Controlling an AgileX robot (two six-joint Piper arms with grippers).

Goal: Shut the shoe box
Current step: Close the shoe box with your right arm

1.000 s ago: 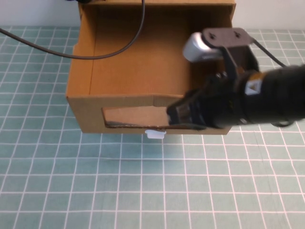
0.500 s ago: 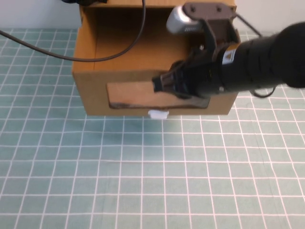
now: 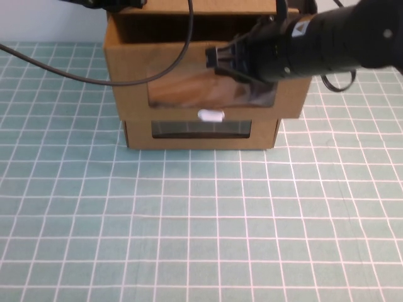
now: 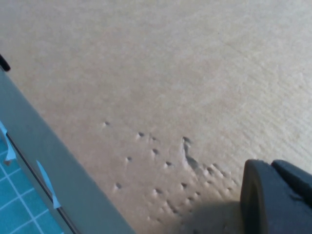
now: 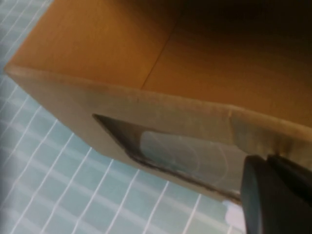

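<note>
Since 1.0 s ago shoe box [image 3: 208, 94] drawer slides far, nearly home at tabletop [image 3: 201, 226] far centre. Right gripper [image 3: 220, 61] pushes its front, fingers unreadable; left gripper [image 4: 278, 197] over cardboard, undeterminable. Next: finish push.

The shoe box [image 3: 170, 75] sits at the far middle of the gridded mat [image 3: 201, 220], stacked on a second cardboard box [image 3: 201, 133]. Its pull tab [image 3: 210, 116] hangs at the front. The right gripper [image 3: 217, 60] meets the drawer's front from the right; the left gripper [image 4: 273, 195] rests over cardboard behind
</note>
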